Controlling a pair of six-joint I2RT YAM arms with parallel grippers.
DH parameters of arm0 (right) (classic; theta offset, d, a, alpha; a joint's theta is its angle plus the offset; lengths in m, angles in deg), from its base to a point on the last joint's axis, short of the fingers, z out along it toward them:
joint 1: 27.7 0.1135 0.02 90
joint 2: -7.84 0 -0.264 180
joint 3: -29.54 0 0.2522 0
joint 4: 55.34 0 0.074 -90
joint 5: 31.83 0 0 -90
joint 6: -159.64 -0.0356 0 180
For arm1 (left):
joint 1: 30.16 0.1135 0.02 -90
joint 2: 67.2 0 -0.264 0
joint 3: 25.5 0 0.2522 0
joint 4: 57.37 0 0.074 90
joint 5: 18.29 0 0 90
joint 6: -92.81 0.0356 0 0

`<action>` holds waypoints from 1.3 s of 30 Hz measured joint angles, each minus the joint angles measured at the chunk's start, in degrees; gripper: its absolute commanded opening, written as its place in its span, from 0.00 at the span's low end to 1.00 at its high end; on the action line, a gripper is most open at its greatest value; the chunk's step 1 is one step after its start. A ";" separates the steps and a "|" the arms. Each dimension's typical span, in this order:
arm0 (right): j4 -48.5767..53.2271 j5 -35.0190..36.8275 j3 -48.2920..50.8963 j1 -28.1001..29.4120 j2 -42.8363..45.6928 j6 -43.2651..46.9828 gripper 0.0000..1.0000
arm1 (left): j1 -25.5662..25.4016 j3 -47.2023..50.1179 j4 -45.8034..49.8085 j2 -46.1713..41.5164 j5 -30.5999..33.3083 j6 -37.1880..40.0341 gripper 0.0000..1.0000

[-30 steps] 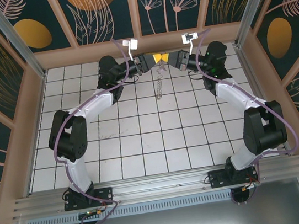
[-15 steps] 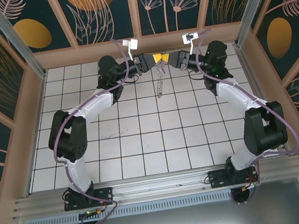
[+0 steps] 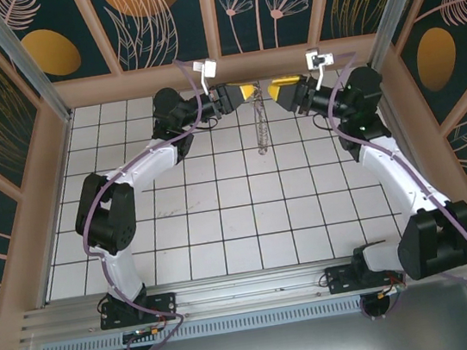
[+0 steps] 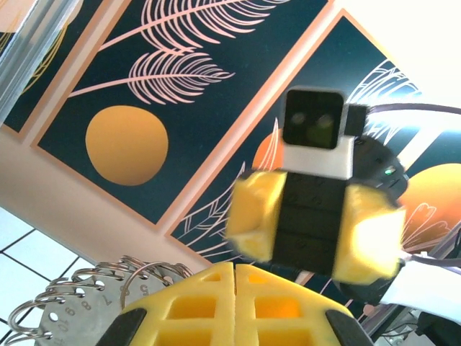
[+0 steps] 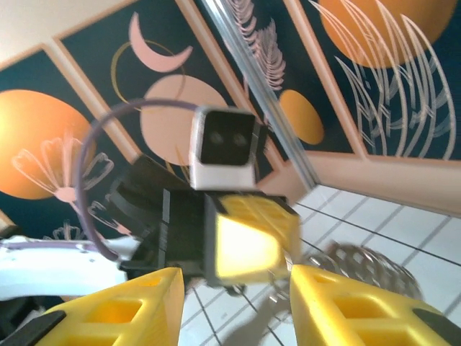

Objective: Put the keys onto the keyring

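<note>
My left gripper [image 3: 247,92] is raised over the far middle of the tiled floor, its yellow fingers [image 4: 209,303] pressed together. The keyring [image 3: 260,128] hangs edge-on from its tip as a thin dangling strand. In the left wrist view the keyring [image 4: 79,303] shows beside the shut fingers as a bunch of wire loops and a numbered metal disc. My right gripper [image 3: 279,90] faces the left one across a small gap, with nothing between its open jaws. In the right wrist view the keyring [image 5: 367,265] is blurred below the left gripper. I cannot make out the keys.
The white tiled floor [image 3: 221,211] is fenced by wooden rails and patterned walls [image 3: 210,4], with the back rail just behind both grippers. Both arm bases sit on the aluminium rail [image 3: 250,290] at the near edge.
The right gripper has opened and drawn back to the right, away from the left gripper. The hanging keyring has swung slightly to the right. The left arm has held still.
</note>
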 measured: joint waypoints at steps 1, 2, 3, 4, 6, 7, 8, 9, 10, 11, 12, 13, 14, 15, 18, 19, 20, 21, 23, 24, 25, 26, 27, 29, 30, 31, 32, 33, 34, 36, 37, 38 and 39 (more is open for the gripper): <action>0.94 0.44 1.18 -0.02 0.00 1.33 0.43 | 0.00 0.00 -0.20 0.00 -0.13 -0.26 0.00; 1.77 0.68 2.40 -0.02 0.00 2.56 0.43 | 0.00 0.00 -0.42 0.00 -0.24 -0.55 0.00; 2.34 0.98 3.26 0.00 0.00 3.39 0.44 | 0.00 0.00 -0.50 0.00 -0.48 -0.83 0.00; 3.10 1.16 4.13 0.00 0.00 4.44 0.44 | 0.00 0.00 -0.59 -0.02 -0.70 -1.09 0.00; 3.69 1.31 5.29 0.15 0.11 6.19 0.45 | 0.00 0.00 -0.79 -0.09 -1.07 -1.49 0.00; 4.04 1.36 5.90 0.28 0.33 7.32 0.45 | 0.00 0.00 -0.87 -0.17 -1.09 -1.73 0.00; 4.28 1.33 6.43 0.46 0.68 8.35 0.46 | 0.00 0.00 -0.90 -0.31 -1.27 -1.95 0.00; 4.39 1.33 6.80 0.70 1.09 9.14 0.46 | 0.00 0.00 -1.01 -0.42 -1.33 -2.16 0.00; 4.44 1.29 7.13 1.03 1.62 10.16 0.46 | 0.00 0.00 -1.27 -0.52 -1.51 -2.34 0.00; 4.59 1.29 7.19 1.29 2.12 11.10 0.46 | 0.00 -0.02 -1.49 -0.61 -1.55 -2.58 0.00; 4.68 1.29 7.19 1.53 2.51 11.80 0.46 | 0.00 -0.02 -1.68 -0.66 -1.66 -2.71 0.00; 4.72 1.31 7.19 1.79 2.99 12.72 0.47 | 0.00 -0.02 -1.95 -0.68 -1.75 -2.86 0.00; 4.76 1.31 7.19 1.99 3.32 13.40 0.46 | 0.00 -0.02 -2.12 -0.70 -1.99 -3.04 0.00; 4.76 1.31 7.17 2.19 3.50 14.10 0.47 | 0.00 -0.02 -2.14 -0.70 -2.21 -3.21 0.00; 4.81 1.33 7.13 2.58 3.54 15.47 0.46 | -0.02 -0.04 -2.27 -0.70 -2.60 -3.65 0.00; 4.85 1.36 7.13 2.73 3.52 15.85 0.46 | -0.09 -0.09 -2.38 -0.70 -2.62 -3.76 0.00; 4.85 1.40 7.08 2.91 3.50 16.06 0.47 | -0.11 -0.20 -2.51 -0.70 -2.69 -3.87 0.00; 4.85 1.40 6.97 3.06 3.39 16.24 0.47 | -0.11 -0.31 -2.54 -0.70 -2.75 -3.91 0.00; 4.83 1.38 6.51 3.50 2.91 16.50 0.47 | -0.11 -0.59 -2.73 -0.70 -2.78 -4.13 0.00; 4.81 1.40 6.21 3.80 2.56 16.76 0.47 | -0.11 -0.72 -2.91 -0.70 -2.80 -4.24 0.00; 4.76 1.44 5.97 4.13 2.21 16.94 0.47 | -0.11 -0.87 -2.97 -0.70 -2.80 -4.28 0.00; 4.76 1.44 5.77 4.35 1.90 17.14 0.47 | -0.11 -0.96 -3.04 -0.70 -2.78 -4.28 0.00; 4.76 1.46 5.60 4.63 1.60 17.25 0.47 | -0.15 -1.01 -3.13 -0.70 -2.78 -4.31 0.00; 4.79 1.51 5.18 5.09 0.92 17.33 0.47 | -0.24 -1.07 -3.23 -0.70 -2.80 -4.31 0.00; 4.74 1.51 4.94 5.29 0.55 17.35 0.47 | -0.33 -1.09 -3.26 -0.70 -2.80 -4.31 0.00; 4.74 1.51 4.74 5.44 0.24 17.35 0.47 | -0.39 -1.09 -3.37 -0.70 -2.80 -4.31 0.00; 4.74 1.53 4.57 5.53 -0.07 17.35 0.47 | -0.44 -1.11 -3.39 -0.70 -2.80 -4.31 0.00; 4.74 1.55 4.31 5.64 -0.42 17.35 0.46 | -0.44 -1.14 -3.37 -0.70 -2.80 -4.31 0.00; 4.72 1.60 4.04 5.66 -0.81 17.33 0.46 | -0.44 -1.18 -3.37 -0.70 -2.80 -4.31 0.00; 4.72 1.73 3.69 5.70 -1.33 17.31 0.46 | -0.52 -1.25 -3.39 -0.70 -2.82 -4.31 0.00; 4.70 1.73 3.54 5.70 -1.57 17.33 0.46 | -0.52 -1.31 -3.39 -0.70 -2.82 -4.31 0.00; 4.70 1.70 3.30 5.73 -1.79 17.33 0.46 | -0.52 -1.33 -3.39 -0.70 -2.82 -4.31 0.00; 4.66 1.73 3.10 5.75 -1.99 17.33 0.45 | -0.52 -1.33 -3.39 -0.70 -2.89 -4.31 0.00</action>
